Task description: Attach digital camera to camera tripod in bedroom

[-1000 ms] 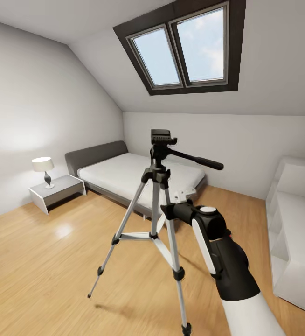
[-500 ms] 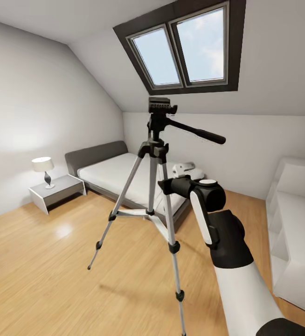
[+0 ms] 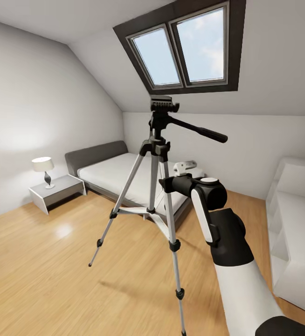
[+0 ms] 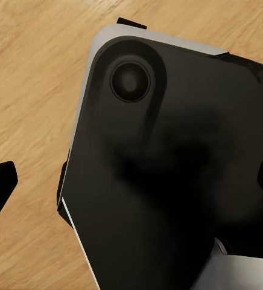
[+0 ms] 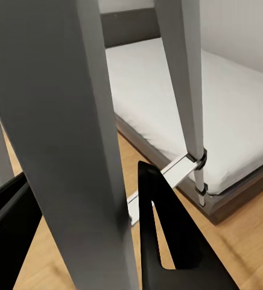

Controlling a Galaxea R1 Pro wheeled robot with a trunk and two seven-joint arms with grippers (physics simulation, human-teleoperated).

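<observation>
**Right gripper clamping tripod leg, tripod lifted in bedroom**

The bedroom (image 3: 40, 107) is showing white walls, a sloped ceiling and a light wood floor (image 3: 45, 280). A dark-framed skylight (image 3: 185, 46) is sitting in the slope, upper centre-right. A grey bed (image 3: 106, 170) with a white mattress is lying at the far side, left of centre. A white shelf unit (image 3: 294, 224) is standing at the right edge. A grey nightstand (image 3: 59, 190) is sitting far left beside the bed, carrying a small lamp (image 3: 44, 169).

The camera tripod (image 3: 158, 186) is standing tall in the centre foreground, legs spread, dark head at the top, black pan handle pointing right. Its leg tips seem to be hanging above their floor shadow.

The right arm (image 3: 227, 252) is reaching up from the lower right to the tripod's near leg. In the right wrist view the right gripper (image 5: 89, 235) is closing around that silver leg, black fingers (image 5: 167, 241) on either side of it, bed behind.

The left gripper (image 4: 131, 187) is spread apart, fingertips at opposite edges of the left wrist view, pointing at a dark rounded robot part (image 4: 167, 181) over the wood floor.
</observation>
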